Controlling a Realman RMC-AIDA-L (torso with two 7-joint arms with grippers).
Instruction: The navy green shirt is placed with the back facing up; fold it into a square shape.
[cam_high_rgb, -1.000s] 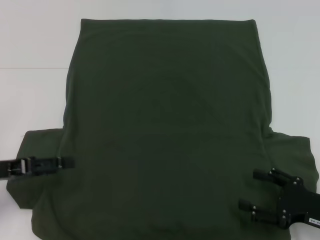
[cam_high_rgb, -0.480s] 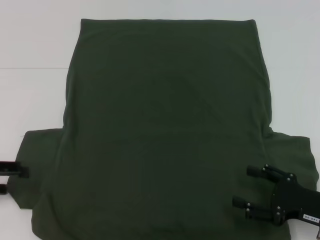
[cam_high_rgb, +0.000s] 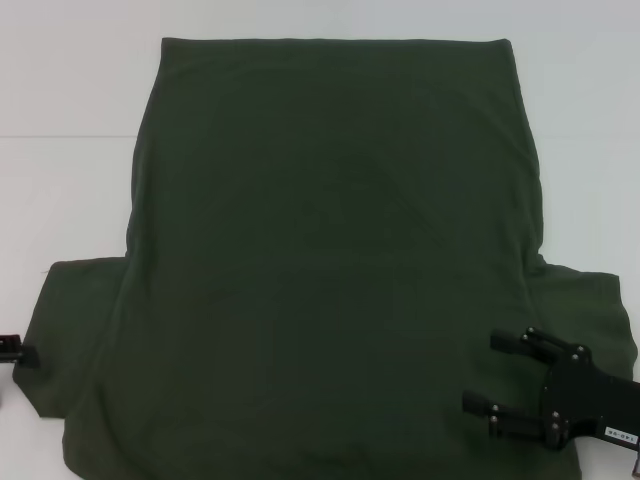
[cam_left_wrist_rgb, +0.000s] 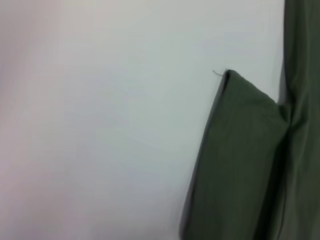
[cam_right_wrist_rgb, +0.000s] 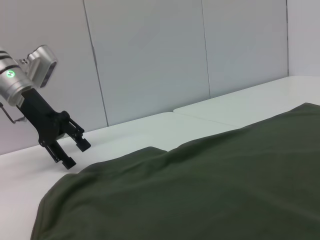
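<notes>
Starting at our left, our left gripper (cam_right_wrist_rgb: 70, 142) sits just off the outer edge of the left sleeve, above the white table (cam_high_rgb: 70, 90); our right wrist view shows its jaws parted and holding nothing, tips angled down toward the surface beside the cloth. In the head view only a sliver of it shows at the frame's edge.

Between the two grippers lies the dark green shirt (cam_high_rgb: 330, 250), spread flat with both short sleeves out to the sides and the body running away from us. We see no fold in it yet, so we judge the folding has not begun: the sleeves and sides have yet to come inward, and the length has to be doubled to make a square.

On our right, our right gripper (cam_high_rgb: 495, 372) is over the shirt near the right sleeve's root, fingers spread and empty, pointing toward the shirt's middle.
</notes>
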